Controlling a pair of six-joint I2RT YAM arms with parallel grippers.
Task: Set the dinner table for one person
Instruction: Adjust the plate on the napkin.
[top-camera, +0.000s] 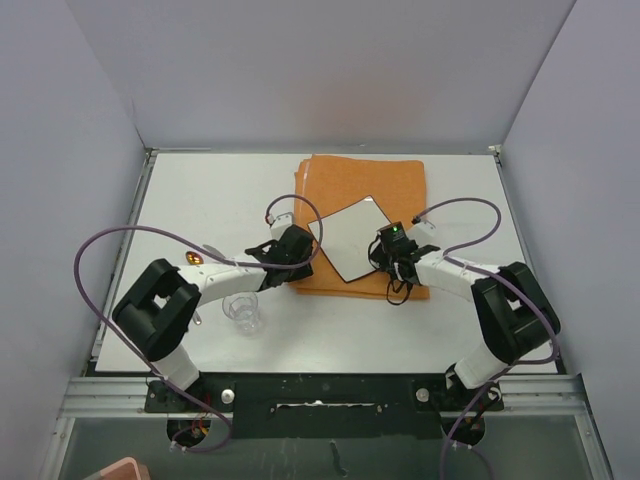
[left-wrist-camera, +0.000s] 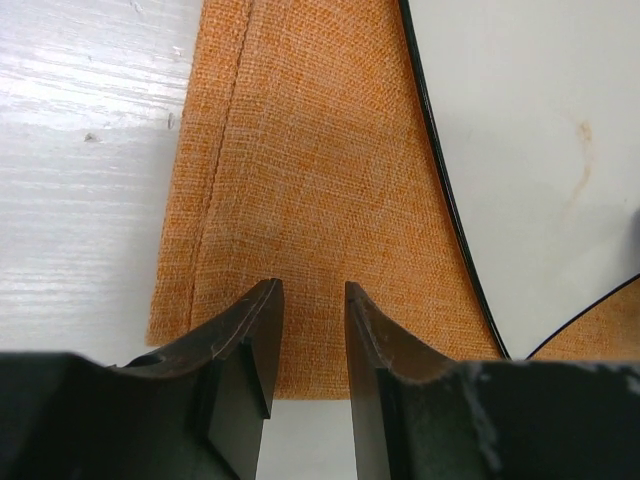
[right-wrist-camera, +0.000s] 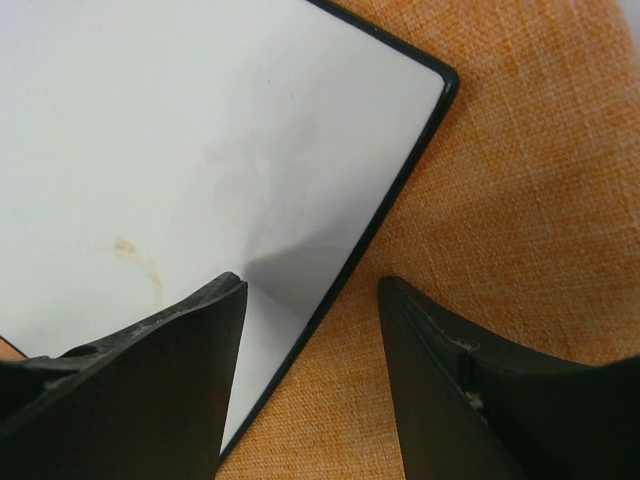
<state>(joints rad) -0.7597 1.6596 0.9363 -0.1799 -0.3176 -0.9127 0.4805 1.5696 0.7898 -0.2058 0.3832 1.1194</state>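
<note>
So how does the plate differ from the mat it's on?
The plate is white, smooth, with a thin black rim; the mat is orange woven cloth. The plate is smaller and sits turned like a diamond; the mat lies square to the dinner table. Both lie flat.

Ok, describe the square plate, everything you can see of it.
The plate is square, flat and glossy white, with a thin black rim, rounded corners and a faint brownish stain. It lies flat on the orange mat, turned like a diamond. The open right end effector straddles one edge; contact cannot be told.
</note>
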